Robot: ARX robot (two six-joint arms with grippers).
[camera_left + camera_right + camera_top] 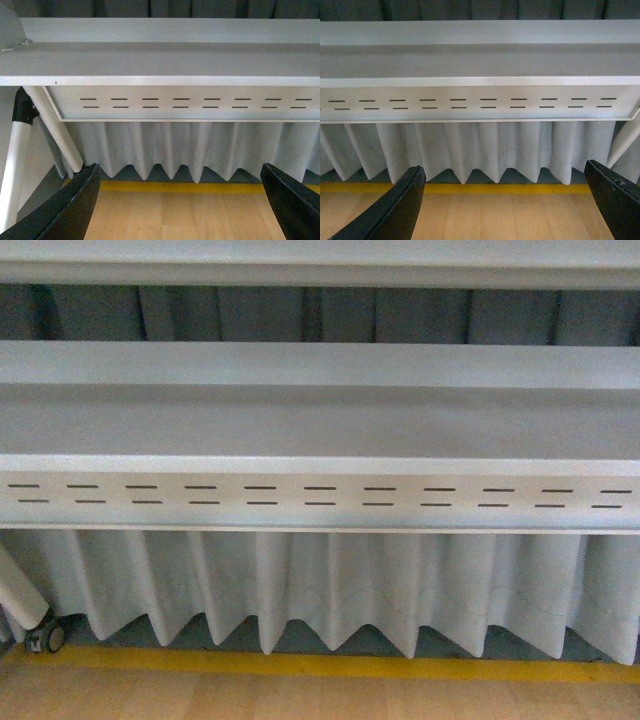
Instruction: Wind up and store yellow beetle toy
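Grey-white painted sheet metal, smooth and matte, filling the front view as a long flat shelf (320, 430); below its edge a straight front panel (320, 496) punched with two aligned rows of thin dark slots; above it an upper shelf (320, 270) of the same finish, with dark grey drapery (250, 312) in the gap between. Hanging under the panel, a pale grey curtain (330, 590) in stiff, regular pleats, its hem a zigzag of points near the ground; beneath, a strip of yellow tape (320, 668) running along a light wooden floor (300, 702) with fine grain. At the far left, a white round tube leg (20, 590) slanting down to a small dark caster (45, 638).

Seen from the left wrist: the left gripper (180, 210) spread wide, holding nothing; two black fingers (70, 210), smooth and wedge-shaped, at opposite lower corners, with bare floor and tape between; beyond, the slotted panel, the pleated curtain and white tubular legs, one wearing a black sleeve (22, 107).

Seen from the right wrist: the right gripper (502, 210) equally wide and empty; black fingers (395, 210) framing floorboards, yellow strip and curtain hem, with the slotted panel and shelf edge above.

Yellow beetle toy: visible in none of the three views; position impossible to tell; colour, gloss, windows and wheels likewise unseen.
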